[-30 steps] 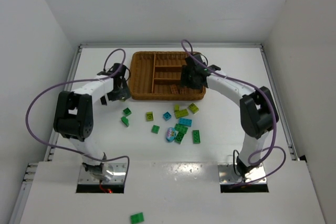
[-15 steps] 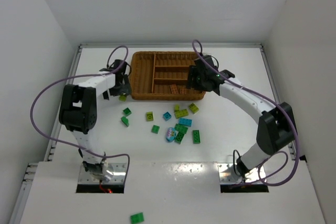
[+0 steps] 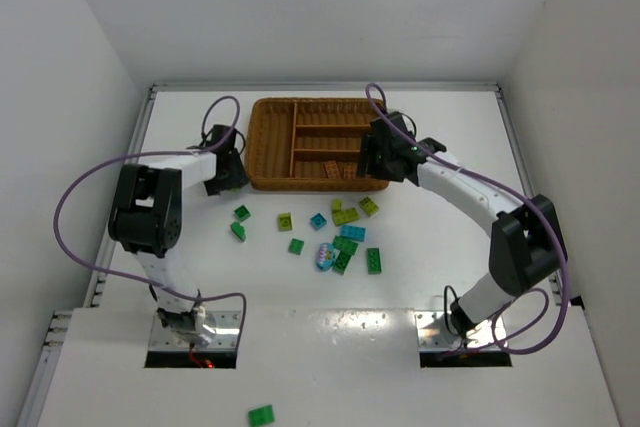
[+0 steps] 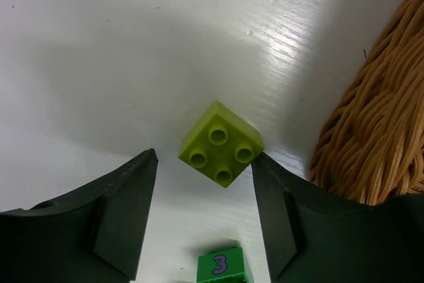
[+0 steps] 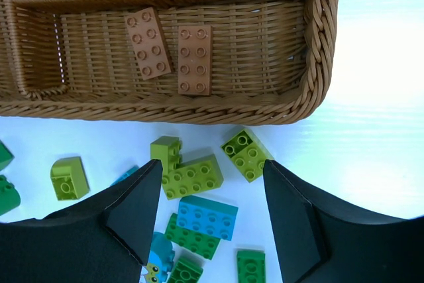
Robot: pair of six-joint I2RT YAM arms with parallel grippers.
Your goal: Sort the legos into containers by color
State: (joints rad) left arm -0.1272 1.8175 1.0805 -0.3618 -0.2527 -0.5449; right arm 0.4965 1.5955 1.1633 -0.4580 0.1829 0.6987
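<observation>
Left claw [image 4: 203,162] is wide open, low over the desk [image 3: 440,232], with a lime brick [image 4: 222,144] lying flat between the jaws. The brick's corner is right up against the right jaw, but it's not gripped yet. The tray [image 4: 371,130] wall is just beside it, and a green brick marked 3 [image 4: 221,266] sits nearer the wrist. Half a second ago this lime brick showed just outside the claw in the top view; now the left claw [image 3: 228,175] covers it, so the arm has moved in for a pick. Right claw [image 5: 212,167] is also wide and empty. A second ago it hung over the tray's near long section. It has since pulled back toward the tray's right end [image 3: 378,155], and two brown bricks [image 5: 148,43] now lie side by side in that section where only one showed before, so a brown one was probably just dropped. The rest of the loose bricks [image 5: 192,175], lime, blue and green, are still on the desk just outside the near wall, so most of the sort is left. Next up looks like closing on the lime brick.
</observation>
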